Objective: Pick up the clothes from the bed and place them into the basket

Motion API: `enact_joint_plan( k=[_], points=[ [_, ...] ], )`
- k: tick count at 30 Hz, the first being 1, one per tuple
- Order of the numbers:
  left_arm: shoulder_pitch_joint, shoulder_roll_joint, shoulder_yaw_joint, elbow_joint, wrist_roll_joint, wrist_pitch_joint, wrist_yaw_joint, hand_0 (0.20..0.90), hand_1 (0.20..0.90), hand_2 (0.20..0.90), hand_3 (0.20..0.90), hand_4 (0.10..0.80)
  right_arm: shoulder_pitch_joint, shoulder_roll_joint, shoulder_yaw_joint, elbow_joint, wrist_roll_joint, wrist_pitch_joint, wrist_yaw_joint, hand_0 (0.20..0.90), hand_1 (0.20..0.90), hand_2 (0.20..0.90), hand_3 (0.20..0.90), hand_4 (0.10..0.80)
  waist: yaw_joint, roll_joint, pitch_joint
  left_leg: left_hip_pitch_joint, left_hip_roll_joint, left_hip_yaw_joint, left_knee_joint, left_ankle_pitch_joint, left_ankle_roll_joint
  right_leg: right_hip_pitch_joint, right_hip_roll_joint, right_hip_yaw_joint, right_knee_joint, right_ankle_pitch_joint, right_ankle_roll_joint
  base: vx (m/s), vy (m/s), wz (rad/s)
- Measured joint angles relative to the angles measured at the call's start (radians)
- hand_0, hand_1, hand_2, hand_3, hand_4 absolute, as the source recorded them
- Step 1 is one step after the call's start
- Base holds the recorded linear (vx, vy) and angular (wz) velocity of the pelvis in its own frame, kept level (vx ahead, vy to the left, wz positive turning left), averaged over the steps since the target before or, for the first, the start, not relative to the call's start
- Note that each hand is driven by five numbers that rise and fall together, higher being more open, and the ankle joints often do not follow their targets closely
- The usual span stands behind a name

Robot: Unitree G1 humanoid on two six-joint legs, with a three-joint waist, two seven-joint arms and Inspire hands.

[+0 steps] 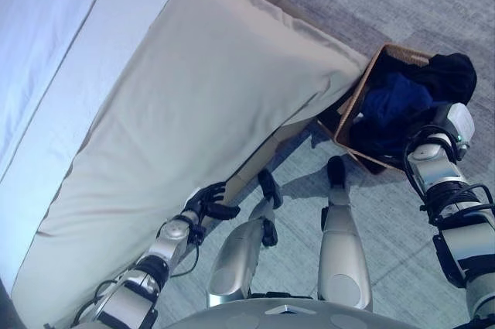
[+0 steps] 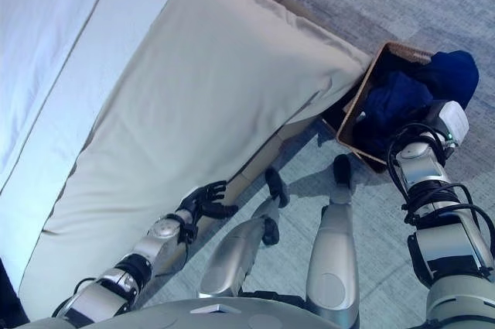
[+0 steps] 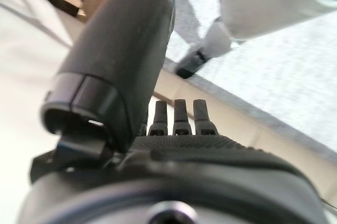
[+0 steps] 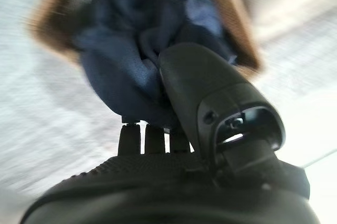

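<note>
A brown woven basket (image 1: pixel 362 89) stands on the floor at the bed's foot corner, with dark blue clothes (image 1: pixel 393 104) piled in it. My right hand (image 4: pixel 210 92) is over the basket; its thumb presses a dark blue garment (image 4: pixel 121 66) against the fingers, whose tips are hidden under the cloth. In the eye views that garment (image 1: pixel 448 73) bulges over the basket's far rim. My left hand (image 1: pixel 206 203) hangs low beside the bed's edge, fingers relaxed and holding nothing. No clothes show on the bed (image 1: pixel 193 97).
The bed carries a beige cover, with a white sheet (image 1: pixel 46 35) along its far side. Its wooden frame (image 1: pixel 290 131) runs beside my left hand toward the basket. Grey carpet (image 1: pixel 387 4) surrounds the basket.
</note>
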Motion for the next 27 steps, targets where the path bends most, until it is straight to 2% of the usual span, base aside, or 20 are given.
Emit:
enact_joint_plan(
  k=[4, 7, 14, 19, 22, 25, 27],
  points=[
    [-0.011, 0.045, -0.007, -0.032, -0.081, -0.017, 0.000, 0.900, 0.900, 0.900, 0.900, 0.800, -0.049, -0.001, -0.005, 0.015, 0.020, -0.007, -0.001, 0.900, 0.900, 0.900, 0.900, 0.800, 0.013, -0.014, 0.010, -0.013, -0.018, 0.000, 0.014, -0.005, 0.004, -0.056, -0.025, 0.013, 0.107, -0.060, 0.000, 0.016, 0.004, 0.09],
    [-0.011, 0.051, 0.004, -0.038, -0.173, -0.015, -0.007, 0.900, 0.900, 0.900, 0.900, 0.800, -0.084, 0.009, -0.014, 0.010, 0.093, -0.055, 0.000, 0.900, 0.900, 0.900, 0.900, 0.800, 0.026, -0.013, 0.009, -0.031, -0.021, 0.003, 0.019, -0.005, 0.004, -0.083, -0.022, 0.019, 0.126, -0.063, -0.001, -0.044, 0.082, -0.02],
    [-0.007, -0.025, 0.107, -0.041, -0.456, 0.018, -0.077, 0.900, 0.900, 0.900, 0.900, 0.800, -0.052, 0.064, -0.118, -0.030, 0.301, -0.184, 0.020, 0.900, 0.900, 0.900, 0.900, 0.800, 0.025, -0.014, 0.010, -0.030, -0.013, 0.003, 0.018, -0.005, 0.004, -0.077, -0.012, 0.019, 0.121, -0.059, -0.002, 0.029, 0.058, 0.00],
    [0.013, -0.097, 0.188, -0.037, -0.654, 0.053, -0.104, 0.900, 0.900, 0.900, 0.900, 0.800, 0.110, 0.148, -0.195, -0.092, 0.441, -0.300, 0.019, 0.900, 0.900, 0.900, 0.900, 0.800, 0.011, -0.018, 0.012, 0.060, 0.004, -0.015, -0.003, -0.009, 0.005, 0.049, 0.002, -0.012, 0.053, -0.055, -0.004, 0.071, 0.047, 0.05],
    [0.037, -0.118, 0.249, -0.031, -0.727, 0.054, -0.114, 0.900, 0.900, 0.900, 0.900, 0.800, 0.245, 0.218, -0.228, -0.193, 0.519, -0.422, 0.042, 0.900, 0.900, 0.900, 0.900, 0.800, -0.009, -0.033, 0.023, 0.130, 0.023, -0.032, -0.033, -0.011, 0.002, 0.146, 0.020, -0.038, -0.008, -0.049, -0.005, 0.086, 0.033, 0.09],
    [0.076, -0.121, 0.294, -0.023, -0.729, 0.057, -0.107, 0.900, 0.900, 0.900, 0.900, 0.800, 0.397, 0.273, -0.259, -0.252, 0.530, -0.533, 0.100, 0.900, 0.900, 0.900, 0.900, 0.800, -0.015, -0.066, 0.024, 0.199, 0.041, -0.051, -0.053, -0.027, -0.011, 0.252, 0.038, -0.069, -0.081, -0.045, -0.005, 0.185, 0.052, 0.13],
    [0.109, -0.113, 0.337, 0.007, -0.693, 0.063, -0.083, 0.900, 0.900, 0.900, 0.900, 0.800, 0.462, 0.304, -0.262, -0.252, 0.513, -0.545, 0.127, 0.900, 0.900, 0.900, 0.900, 0.800, -0.019, -0.112, 0.005, 0.240, 0.053, -0.053, -0.061, -0.037, -0.016, 0.313, 0.051, -0.076, -0.127, -0.035, -0.003, 0.219, 0.098, -0.02]
  ],
)
